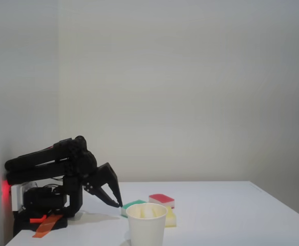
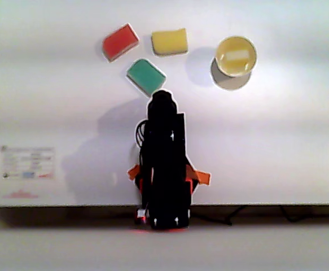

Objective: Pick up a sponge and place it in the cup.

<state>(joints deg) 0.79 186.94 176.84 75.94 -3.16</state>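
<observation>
From my seat the white table (image 2: 277, 141) carries everything, with the black arm (image 2: 164, 164) folded low at its near edge. In the other view the white paper cup (image 2: 236, 56) stands well right of the gripper (image 1: 119, 204). A pale sponge (image 2: 237, 55) appears to lie inside it already. The yellow sponge (image 2: 170, 42) lies just beyond the green-topped sponge (image 2: 146, 76), long axis crosswise, left of the cup. The fingertips look closed on nothing, beside the green one.

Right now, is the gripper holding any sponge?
No. In the fixed view the gripper hangs beside the green-topped sponge, fingertips together with nothing between them.
</observation>
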